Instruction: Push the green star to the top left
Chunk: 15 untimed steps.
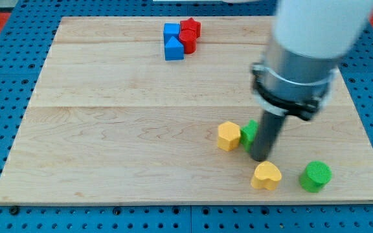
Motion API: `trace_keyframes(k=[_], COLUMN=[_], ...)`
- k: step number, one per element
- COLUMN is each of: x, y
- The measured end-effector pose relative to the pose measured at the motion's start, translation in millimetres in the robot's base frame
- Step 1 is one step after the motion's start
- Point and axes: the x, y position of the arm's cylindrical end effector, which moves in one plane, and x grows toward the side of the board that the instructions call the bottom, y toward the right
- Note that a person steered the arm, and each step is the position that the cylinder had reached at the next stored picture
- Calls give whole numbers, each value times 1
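Note:
The green star [248, 134] lies right of the board's middle, toward the view's bottom, mostly hidden behind my rod; only its left part shows. My tip [260, 158] rests on the board, touching the star's right side. A yellow hexagon-like block [228, 136] sits touching the star's left side.
A yellow heart [266, 175] lies just below my tip. A green cylinder [315, 177] sits at the lower right. A blue cube [171, 31], a blue triangle block [173, 48], a red star [190, 27] and another red block [188, 41] cluster at top centre. The wooden board [109, 129] has blue pegboard around it.

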Motion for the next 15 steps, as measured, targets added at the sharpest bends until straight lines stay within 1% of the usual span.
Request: trace_keyframes(k=[1, 2, 4, 5, 6, 8, 9, 10, 11, 12, 13, 14, 15], x=[-46, -60, -59, -73, -79, -81, -94, -131, -181, -202, -156, -154, -176], y=[-4, 50, 79, 86, 68, 49, -1, -102, -218, -242, -257, -184, -155])
